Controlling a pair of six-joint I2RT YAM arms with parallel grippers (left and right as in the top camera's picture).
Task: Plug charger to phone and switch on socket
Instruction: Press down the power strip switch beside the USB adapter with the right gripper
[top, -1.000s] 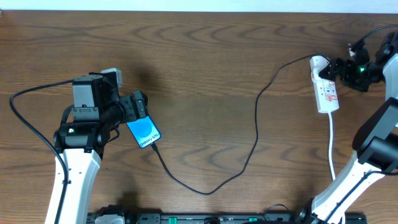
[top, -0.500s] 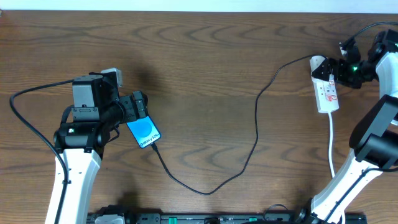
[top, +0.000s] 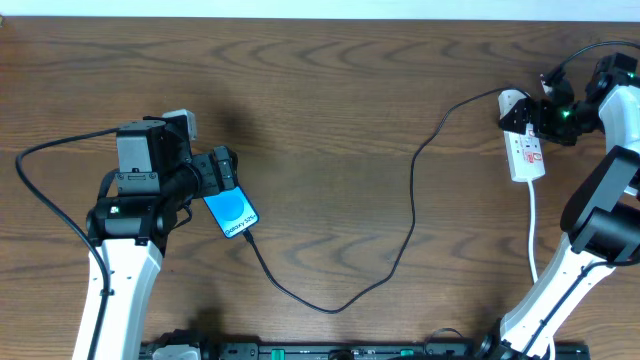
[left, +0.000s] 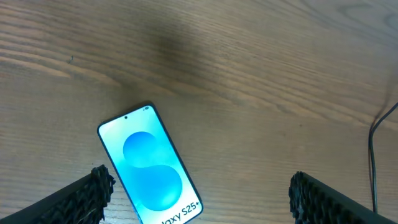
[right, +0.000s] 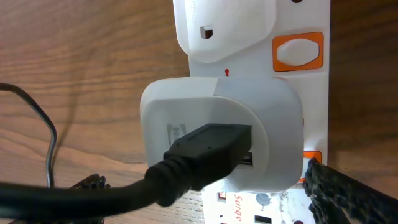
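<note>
The phone (top: 231, 211) (left: 151, 165) lies face up on the wooden table, its blue screen lit. My left gripper (top: 222, 172) (left: 200, 186) hovers open over it, its fingers wide on either side and touching nothing. The charger (top: 412, 210), a thin black cable, runs from the phone's bottom edge to a white adapter (right: 217, 134) in the socket (top: 525, 150) (right: 298, 18). Whether its tip sits in the phone I cannot tell. My right gripper (top: 538, 112) (right: 205, 180) is open at the strip's far end, straddling the adapter and the black plug (right: 208, 144). An orange switch (right: 298, 51) shows beside the adapter.
The socket's white cord (top: 533, 240) trails toward the table's front right, close to my right arm's base. A black arm cable (top: 40, 200) loops at the far left. A black rail (top: 350, 352) runs along the front edge.
My right gripper has shifted left and slightly down, closing in over the far end of the socket. The left gripper, phone and cable have not moved.
</note>
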